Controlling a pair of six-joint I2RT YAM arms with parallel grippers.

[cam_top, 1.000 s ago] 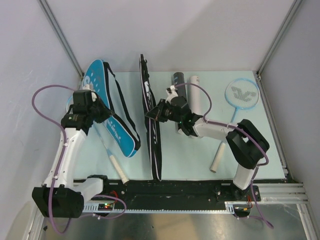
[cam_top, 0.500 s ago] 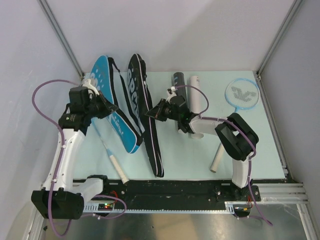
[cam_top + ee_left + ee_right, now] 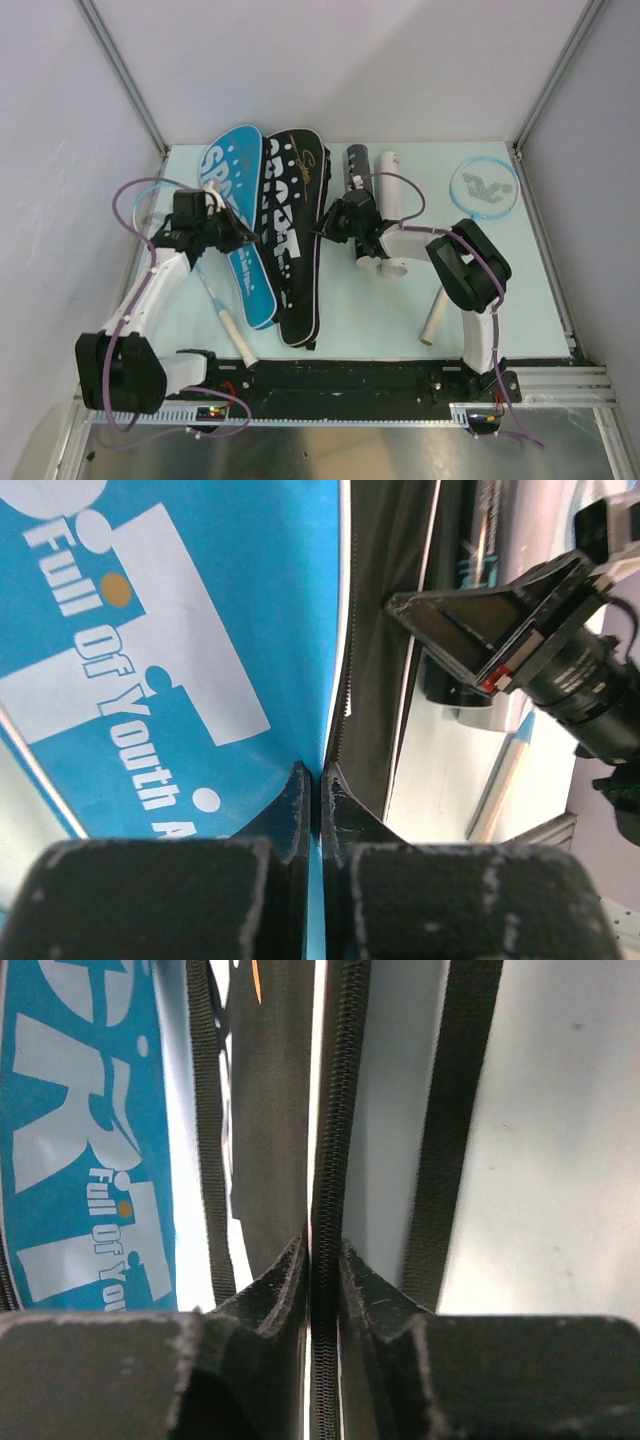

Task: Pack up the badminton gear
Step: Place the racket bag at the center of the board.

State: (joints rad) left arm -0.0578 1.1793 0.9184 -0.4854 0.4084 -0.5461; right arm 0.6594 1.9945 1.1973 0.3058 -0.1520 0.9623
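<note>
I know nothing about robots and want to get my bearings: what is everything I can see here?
blue cover: 1, blue with white lettering, left of centre.
black cover: 1, black, right beside the blue one.
black tube: 1, black, back middle.
white tube: 1, white, right of the black tube.
right racket: 1, blue frame, white handle, right side.
left racket: 1, white handle, mostly hidden under the blue cover.
table: 1, pale green.
left gripper: black, shut on the blue cover's edge.
right gripper: black, shut on the black cover's zipper edge.

Pale green tabletop (image 3: 380, 310); plain grey-white walls (image 3: 350, 70) on three sides; aluminium corner posts (image 3: 120, 70); even light.
</note>
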